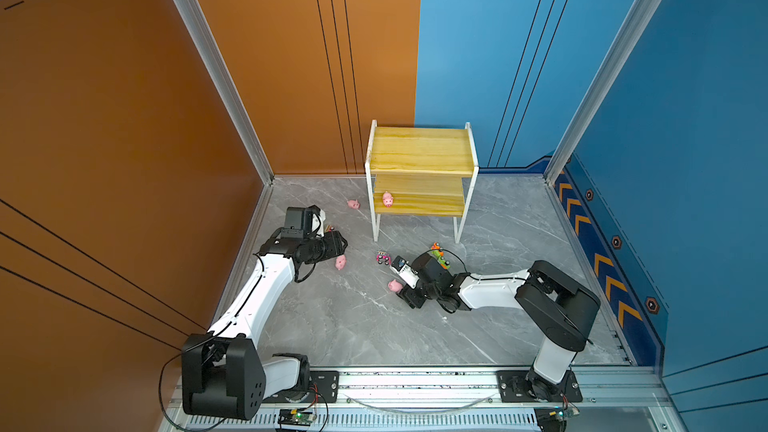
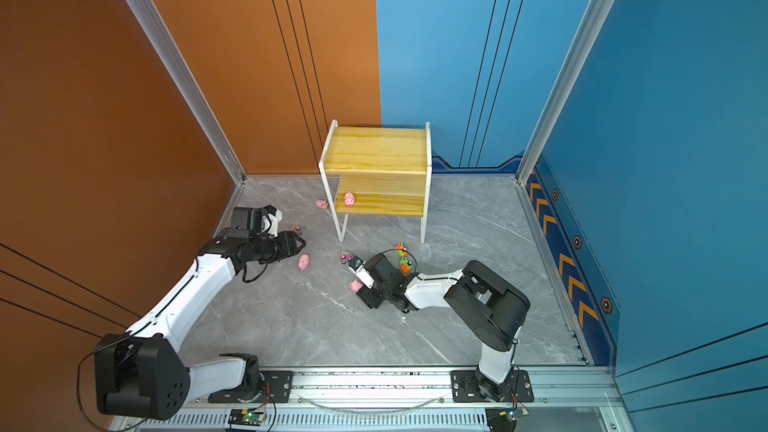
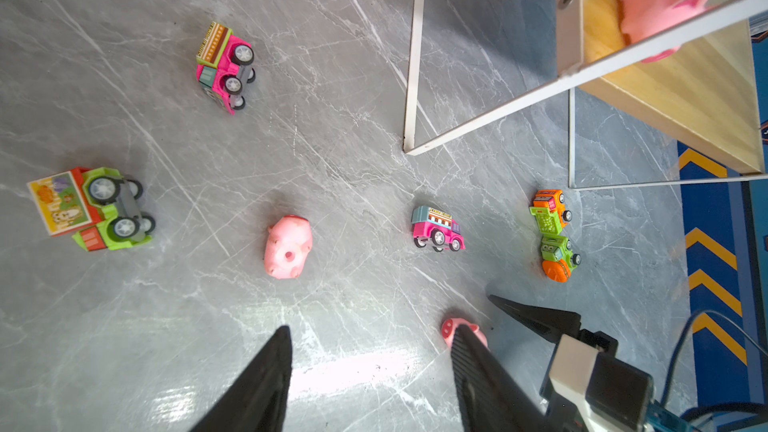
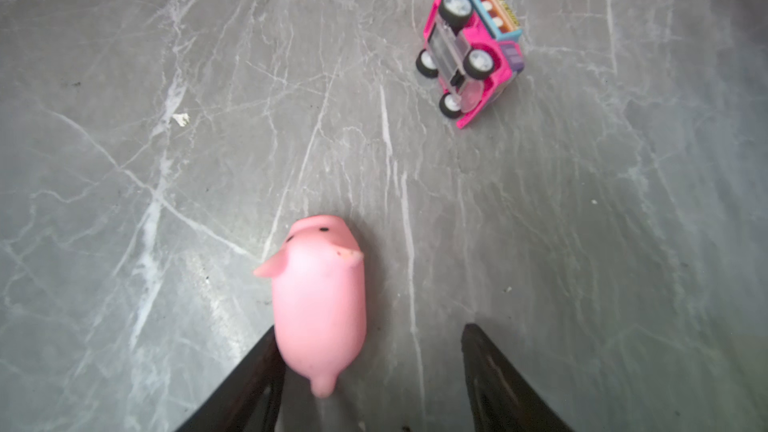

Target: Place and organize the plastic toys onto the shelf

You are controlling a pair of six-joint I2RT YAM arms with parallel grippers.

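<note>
One shelved pig [image 1: 387,199], eight toys loose on the worktop [image 1: 353,326]

In both top views: shelf [image 1: 422,151] at twelve o'clock; target pig [image 1: 395,285] toward six o'clock of it; cars [image 1: 329,227] by the left arm [image 1: 266,288] mostly hidden.

Left wrist: left end effector [image 3: 372,351] released, empty; target pig half covered by a finger [image 3: 478,367].

Right wrist: right end effector [image 4: 372,330] spread around the target pig's rear, unclenched.

Probably mid-pick; next, close gently, lift, carry to the lower board [image 1: 428,201].

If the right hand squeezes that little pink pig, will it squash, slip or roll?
The small pink rounded pig figure looks rubbery, so it would probably squash slightly. Its smooth body might slip from the right hand. Tiny, so likely light; a push may slide it on the glossy grey tabletop.
</note>
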